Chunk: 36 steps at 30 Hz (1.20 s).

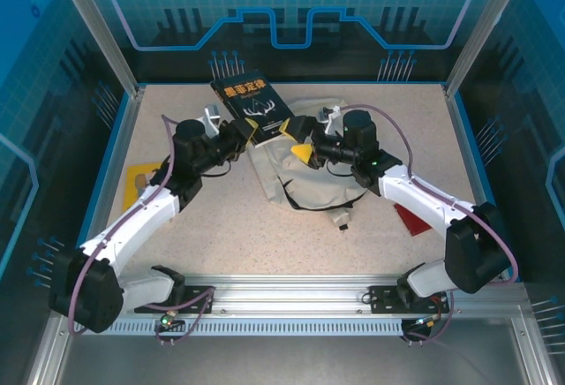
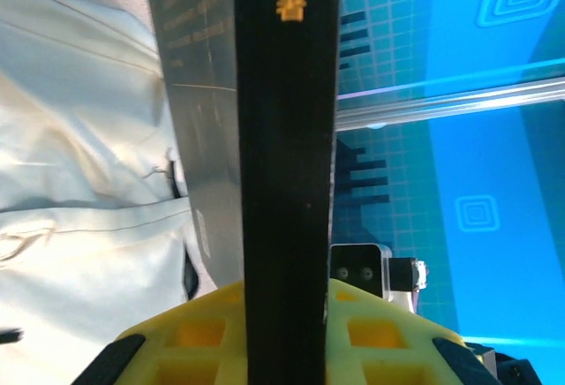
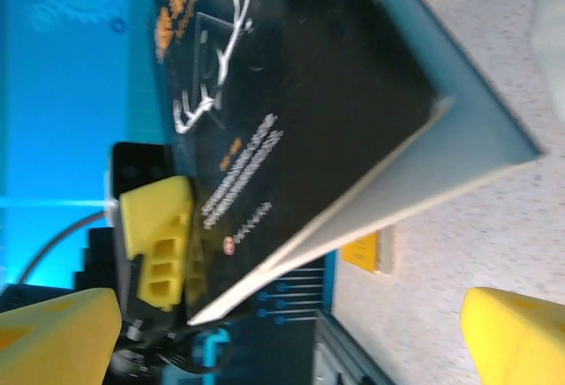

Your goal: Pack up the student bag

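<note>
Now the bag (image 1: 309, 186) lies crumpled mid-table, just near-right of the book (image 1: 252, 102), whose long axis slants off toward the far wall. Clamped on the book's near edge is the left gripper (image 1: 244, 133); the right gripper (image 1: 296, 139) gapes wide beside it, over the bag. I cannot make out the bag's mouth. A yellow card (image 1: 139, 177) and a red card (image 1: 412, 219) lie well apart at the sides.

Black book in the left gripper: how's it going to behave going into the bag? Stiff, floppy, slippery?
The book is likely stiff: its edges look straight though the left gripper clamps one end only. The smooth-looking cover may slip or pivot between the fingers. The thick page block suggests some weight, so it could lever downward.
</note>
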Each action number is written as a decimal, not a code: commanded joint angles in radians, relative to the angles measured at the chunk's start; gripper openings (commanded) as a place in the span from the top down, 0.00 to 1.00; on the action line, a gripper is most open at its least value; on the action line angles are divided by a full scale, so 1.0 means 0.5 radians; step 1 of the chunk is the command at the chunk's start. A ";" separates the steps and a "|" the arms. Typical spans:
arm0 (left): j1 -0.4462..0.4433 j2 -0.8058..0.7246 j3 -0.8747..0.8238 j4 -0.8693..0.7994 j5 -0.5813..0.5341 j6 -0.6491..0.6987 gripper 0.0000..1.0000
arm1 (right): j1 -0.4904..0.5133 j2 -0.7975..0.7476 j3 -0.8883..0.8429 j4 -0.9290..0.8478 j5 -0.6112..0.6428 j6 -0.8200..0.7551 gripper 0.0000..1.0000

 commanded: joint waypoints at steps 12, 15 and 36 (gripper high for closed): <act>-0.141 0.093 0.017 0.692 -0.196 -0.233 0.89 | 0.031 0.036 -0.029 0.544 0.278 0.553 0.00; -0.146 0.093 0.012 0.701 -0.188 -0.265 0.89 | 0.035 0.120 0.031 0.609 0.303 0.630 0.01; -0.150 0.016 -0.065 0.543 0.071 -0.259 0.90 | 0.071 -0.027 0.005 0.535 0.476 0.313 0.50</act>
